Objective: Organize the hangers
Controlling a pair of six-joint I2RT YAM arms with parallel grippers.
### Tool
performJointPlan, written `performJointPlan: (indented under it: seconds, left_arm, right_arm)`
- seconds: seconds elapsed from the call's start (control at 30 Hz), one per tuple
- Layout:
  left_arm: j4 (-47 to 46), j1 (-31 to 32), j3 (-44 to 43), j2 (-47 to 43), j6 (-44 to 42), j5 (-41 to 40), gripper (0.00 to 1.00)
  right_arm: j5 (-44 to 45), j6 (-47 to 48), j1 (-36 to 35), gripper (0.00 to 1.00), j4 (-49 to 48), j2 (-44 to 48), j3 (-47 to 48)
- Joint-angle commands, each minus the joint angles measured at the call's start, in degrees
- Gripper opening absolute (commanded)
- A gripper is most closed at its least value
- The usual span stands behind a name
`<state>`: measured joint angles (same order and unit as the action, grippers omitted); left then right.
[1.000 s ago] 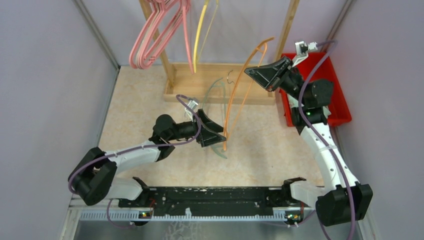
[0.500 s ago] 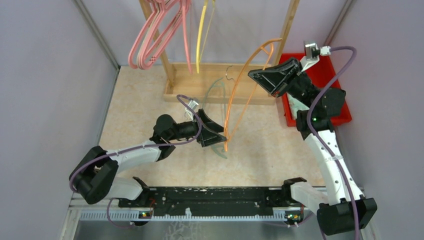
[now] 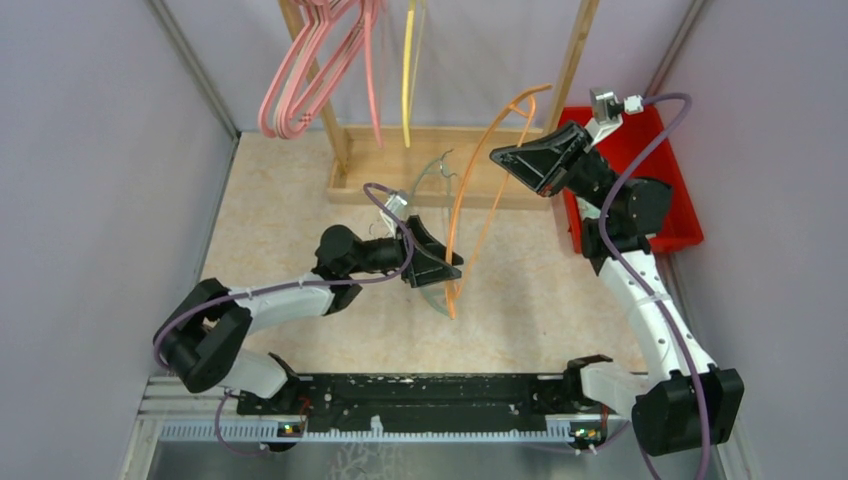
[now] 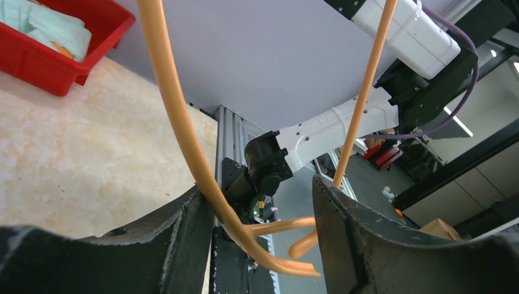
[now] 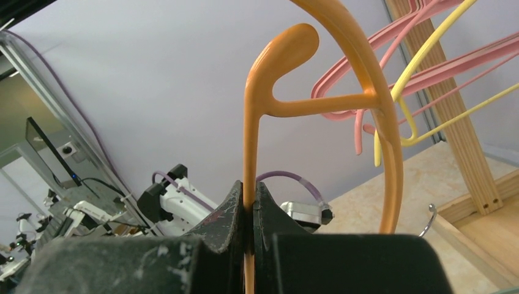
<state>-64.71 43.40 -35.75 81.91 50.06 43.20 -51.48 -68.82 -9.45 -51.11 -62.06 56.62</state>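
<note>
My right gripper [image 3: 500,158] is shut on a thin bar of an orange hanger [image 3: 470,195] and holds it in the air in front of the rack; the wrist view shows the bar [image 5: 251,122] pinched between the jaws [image 5: 250,208]. My left gripper [image 3: 452,270] is open around the hanger's lower end [image 4: 183,128], which rests against one finger [image 4: 190,239]. A pale green hanger [image 3: 427,178] lies on the floor beneath. Pink hangers [image 3: 300,85] and a yellow hanger [image 3: 408,70] hang on the rack.
The wooden rack frame [image 3: 440,165] stands at the back, with one post [image 3: 575,50] beside the orange hanger's top. A red bin [image 3: 655,150] with pale contents sits at the right, behind my right arm. Grey walls close both sides.
My right gripper has shifted slightly toward the front with the orange hanger. My left arm has reached a little farther right, and the hanger's lower end now sits between its open fingers.
</note>
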Motion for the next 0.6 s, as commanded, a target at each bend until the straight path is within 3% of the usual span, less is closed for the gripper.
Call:
performJointPlan:
  seconds: [0.0, 0.2, 0.33, 0.5, 0.53, 0.57]
  left_arm:
    - [-5.2, 2.1, -2.0, 1.4, 1.4, 2.5, 0.59]
    - [-8.6, 3.4, -0.3, 1.9, 3.0, 3.5, 0.28]
    - [-8.0, 3.5, 0.5, 0.4, 2.8, 3.5, 0.01]
    - [-0.6, 3.5, 0.1, -3.5, -1.6, 1.9, 0.0]
    - [2.6, 3.5, -0.3, -4.8, -3.3, 1.0, 0.0]
    - [6.3, 3.6, -0.7, -6.4, -6.2, -0.2, 0.0]
  right_arm:
    - [1.2, 3.3, 0.3, 0.0, -2.5, 0.2, 0.7]
    - [3.0, 13.1, 0.3, 0.0, 7.1, -2.0, 2.3]
    - [3.8, 17.3, 0.4, 0.0, 10.5, -4.1, 2.6]
    - [5.5, 22.8, 0.7, 0.0, 17.5, -4.1, 1.9]
    - [6.6, 25.1, 0.8, 0.05, 20.9, -3.5, 2.0]
    - [8.5, 27.5, 0.8, 0.16, 25.1, -2.8, 2.0]
